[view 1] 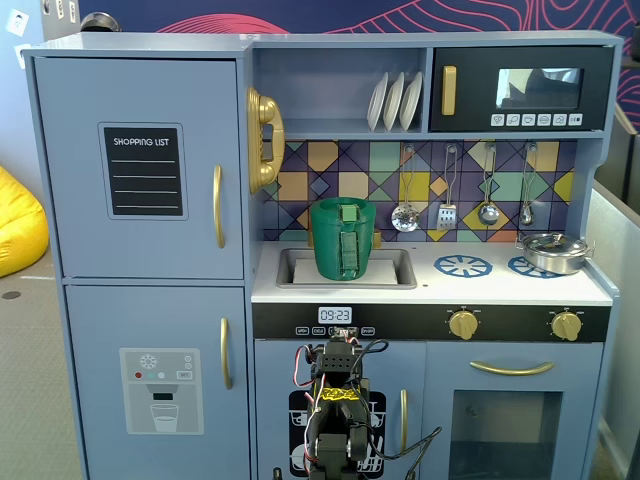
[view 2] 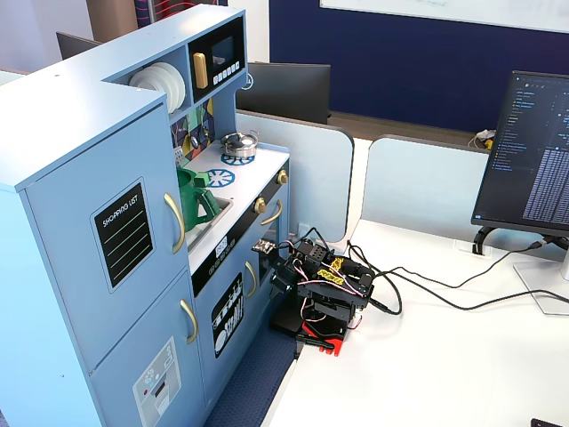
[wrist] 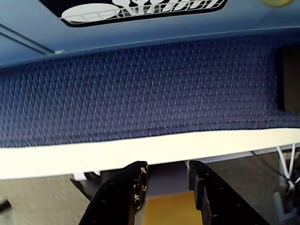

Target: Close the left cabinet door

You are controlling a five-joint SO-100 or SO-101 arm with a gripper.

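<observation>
Fixed views show the left cabinet door (view 1: 140, 168) flush shut, upper left, beside the green pitcher (view 1: 345, 238) in the sink (view 1: 295, 268). Only the wrist view shows the fingers (wrist: 136, 180) parted, empty, over blue matting (wrist: 140, 89).

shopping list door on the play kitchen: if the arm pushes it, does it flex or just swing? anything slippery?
Likely swings rigidly: the left cabinet door looks like a flat painted wood panel. Its surface looks smooth, so the end effector may skid on a glancing push. The curved gold handle stands proud, probably a surer contact. It already sits flush, so expect little travel.
</observation>
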